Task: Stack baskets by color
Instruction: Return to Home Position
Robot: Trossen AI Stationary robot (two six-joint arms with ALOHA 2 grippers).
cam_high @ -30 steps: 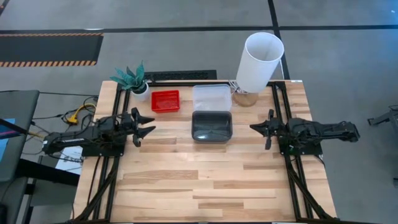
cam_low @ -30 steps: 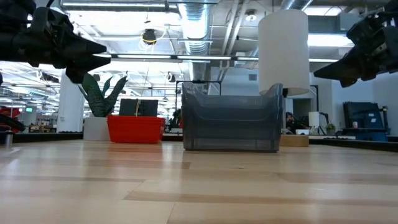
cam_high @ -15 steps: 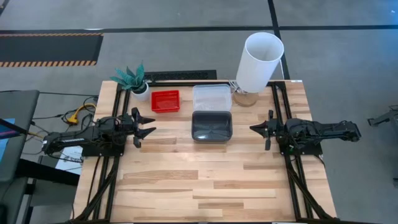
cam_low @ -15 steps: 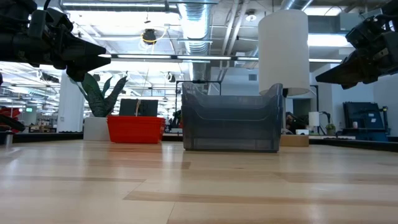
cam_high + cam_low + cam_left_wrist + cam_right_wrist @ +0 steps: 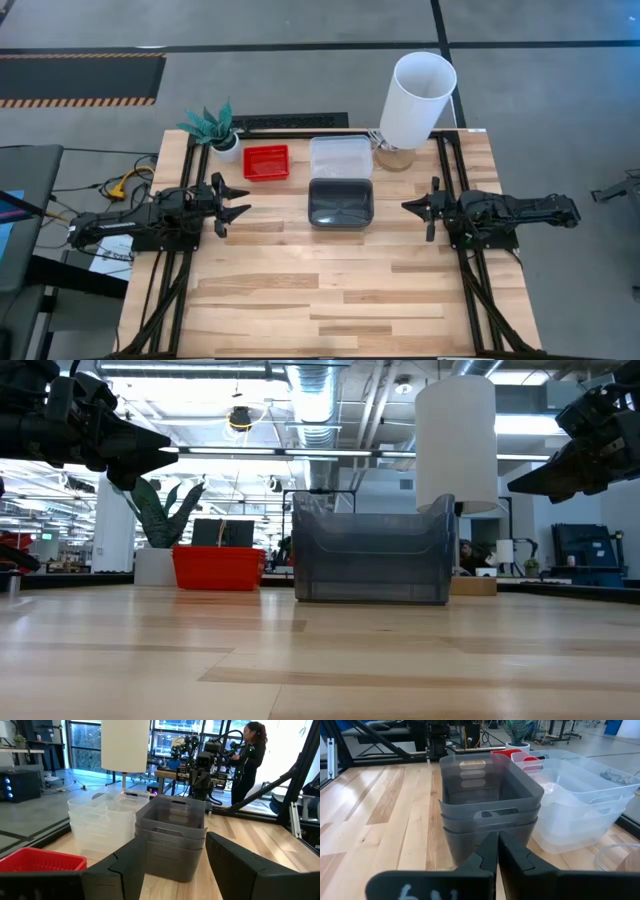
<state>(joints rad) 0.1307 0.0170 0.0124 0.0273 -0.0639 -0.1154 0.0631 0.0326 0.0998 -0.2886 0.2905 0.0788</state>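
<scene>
Three stacks of baskets stand on the wooden table, each resting on its bottom basket. The red stack is at the far left, the clear stack to its right, and the smoky grey stack just nearer than the clear one. My left gripper hovers open above the table's left side, pointing level at the grey stack. My right gripper hovers shut above the right side, facing the same stack. Both grippers are well clear of every basket.
A tall white cylinder stands at the far right beside the clear stack. A small potted plant sits at the far left corner. Bare wood fills the near half of the table. A person stands beyond the table.
My left gripper has rolled slightly about its own pointing line, staying in place. The baskets have not moved.
</scene>
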